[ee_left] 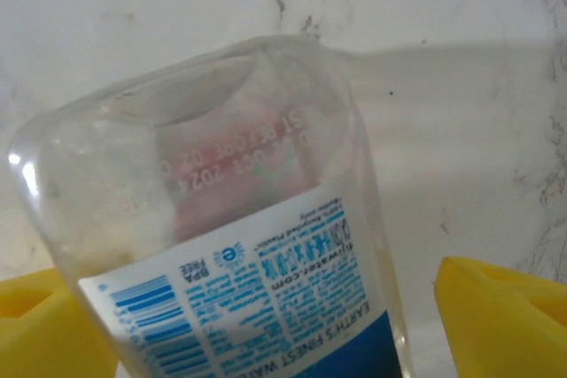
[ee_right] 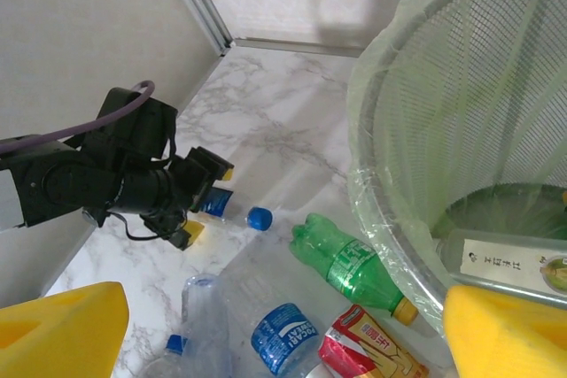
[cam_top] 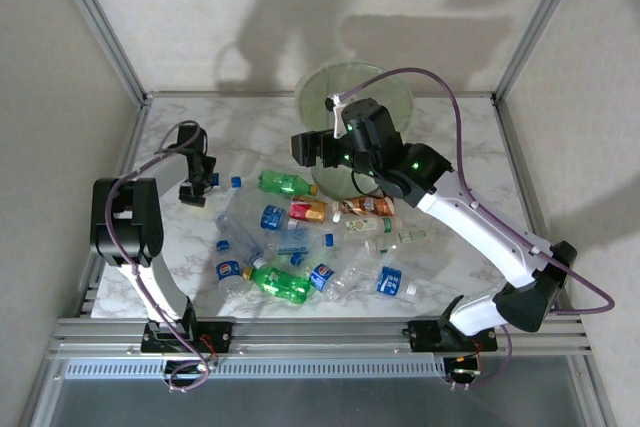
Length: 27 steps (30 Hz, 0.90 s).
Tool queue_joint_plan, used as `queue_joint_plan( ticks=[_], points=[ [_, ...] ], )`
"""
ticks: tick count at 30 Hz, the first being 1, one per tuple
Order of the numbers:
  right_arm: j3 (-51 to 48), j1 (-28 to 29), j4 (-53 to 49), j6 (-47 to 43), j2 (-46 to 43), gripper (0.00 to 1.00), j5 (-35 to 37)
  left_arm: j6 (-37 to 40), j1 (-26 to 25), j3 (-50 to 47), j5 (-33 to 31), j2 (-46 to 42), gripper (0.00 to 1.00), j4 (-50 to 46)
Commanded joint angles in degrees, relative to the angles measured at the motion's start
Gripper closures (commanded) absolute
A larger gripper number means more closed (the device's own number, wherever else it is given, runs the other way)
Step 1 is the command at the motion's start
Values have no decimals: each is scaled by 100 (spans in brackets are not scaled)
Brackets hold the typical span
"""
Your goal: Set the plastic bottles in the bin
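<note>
My left gripper (ee_left: 275, 325) stands open astride a clear bottle with a blue label (ee_left: 266, 254) that lies on the marble table. The left finger is up against it and a gap shows at the right finger (ee_left: 505, 316). From above, that gripper (cam_top: 193, 192) sits at the far left with the bottle (cam_top: 225, 181) beside it. My right gripper (ee_right: 285, 325) is open and holds nothing. It hangs next to the pale-green bin (ee_right: 363, 165), above a green bottle (ee_right: 350, 263). Inside the bin lies one bottle (ee_right: 505, 263).
Several crushed bottles lie heaped mid-table: a green one (cam_top: 285, 183), a red-labelled one (cam_top: 308, 211), another green one (cam_top: 280, 285) and a blue-labelled one (cam_top: 392, 280). The bin (cam_top: 385, 87) stands at the back. Grey walls with metal posts close in the table.
</note>
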Motion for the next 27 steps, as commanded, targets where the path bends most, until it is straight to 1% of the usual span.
queue_joint_plan(
  ticks=[1, 3, 8, 15, 20, 24, 27],
  points=[
    [-14, 51, 57, 35, -68, 10, 217, 175, 35, 169, -146, 154, 19, -368],
    [0, 55, 45, 58, -62, 10, 249, 240, 30, 190, -137, 197, 22, -409],
    [14, 59, 5, 85, -63, 12, 328, 402, 17, 165, -225, 131, 26, -458],
    [84, 53, -44, 181, -72, 13, 311, 600, 20, 65, -256, -85, 38, -486],
    [188, 58, -116, 238, -72, 14, 236, 676, 2, -19, -231, -368, 39, -519],
    [268, 55, -173, 259, -89, 14, 193, 806, -80, 108, -286, -809, 40, -689],
    [277, 54, -145, 283, -82, 14, 74, 930, -185, 259, -365, -1062, 42, -838]
  ],
)
